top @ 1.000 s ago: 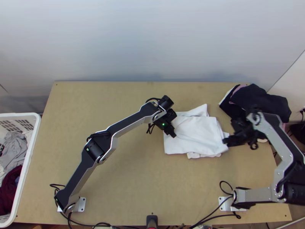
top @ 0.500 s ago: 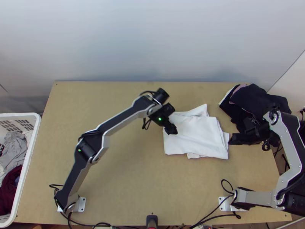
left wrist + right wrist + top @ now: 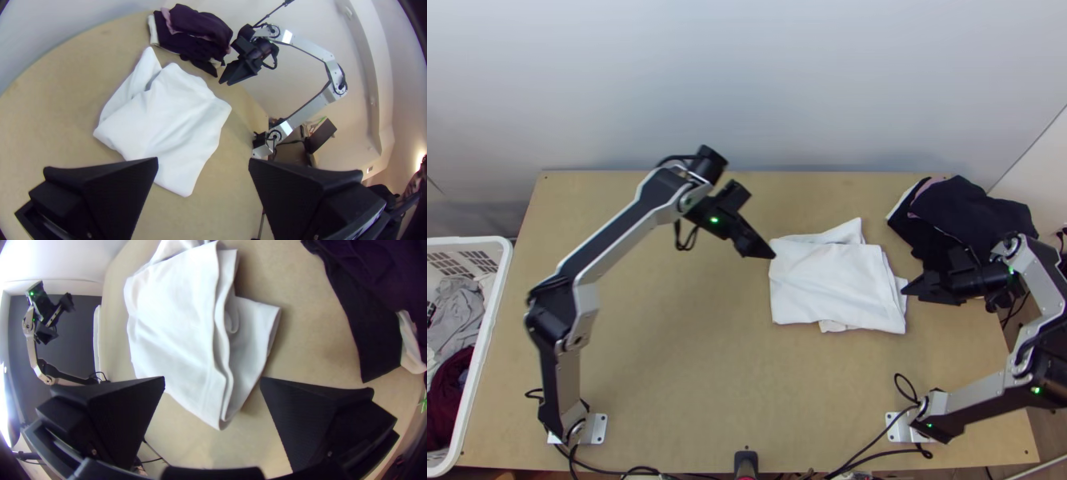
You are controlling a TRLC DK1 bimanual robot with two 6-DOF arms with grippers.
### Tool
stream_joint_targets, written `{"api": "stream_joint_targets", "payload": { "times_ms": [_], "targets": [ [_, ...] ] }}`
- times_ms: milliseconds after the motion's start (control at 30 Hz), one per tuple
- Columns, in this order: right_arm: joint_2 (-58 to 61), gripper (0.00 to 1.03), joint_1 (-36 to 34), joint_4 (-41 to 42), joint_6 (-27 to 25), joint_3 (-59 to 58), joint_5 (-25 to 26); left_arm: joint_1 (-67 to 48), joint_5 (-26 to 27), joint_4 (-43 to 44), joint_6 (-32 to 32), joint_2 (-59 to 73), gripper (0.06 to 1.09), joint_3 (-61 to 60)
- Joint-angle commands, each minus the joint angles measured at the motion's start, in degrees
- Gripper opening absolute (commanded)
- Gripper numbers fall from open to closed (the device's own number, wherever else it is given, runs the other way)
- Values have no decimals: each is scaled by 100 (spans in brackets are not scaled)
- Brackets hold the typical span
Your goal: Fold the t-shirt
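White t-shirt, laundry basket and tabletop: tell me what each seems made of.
The t-shirt looks like soft, matte knit fabric, probably cotton: it drapes in layers with gentle creases. The laundry basket appears to be smooth, rigid white plastic, given its slotted wall and rounded rim. The tabletop seems a wood-based board, dull and evenly tan; solid or pressed, I can't tell.

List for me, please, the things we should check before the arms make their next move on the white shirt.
1. Left gripper open and empty: ok.
2. Right gripper open and empty: ok.
3. White shirt lying on the table: ok.
4. Shirt clear of the dark clothes: ok.
5. Shirt's layers lined up: not ok, some jut out.
6. Both sleeves tucked in: cannot tell.
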Motion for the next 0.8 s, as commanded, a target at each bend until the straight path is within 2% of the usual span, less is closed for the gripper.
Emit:
{"api": "stream_joint_targets", "payload": {
  "times_ms": [0,233,767],
  "targets": [
    [612,99,-512,277,-392,179,-102,426,119,-88,166,-691,105,-841],
    [814,99,-442,664,-383,29,-75,777,119,-88,254,-928,105,-1114],
    [1095,99,446,1182,82,-6,-392,1032,93,-88,325,-1429,105,-1694]
  ]
}}
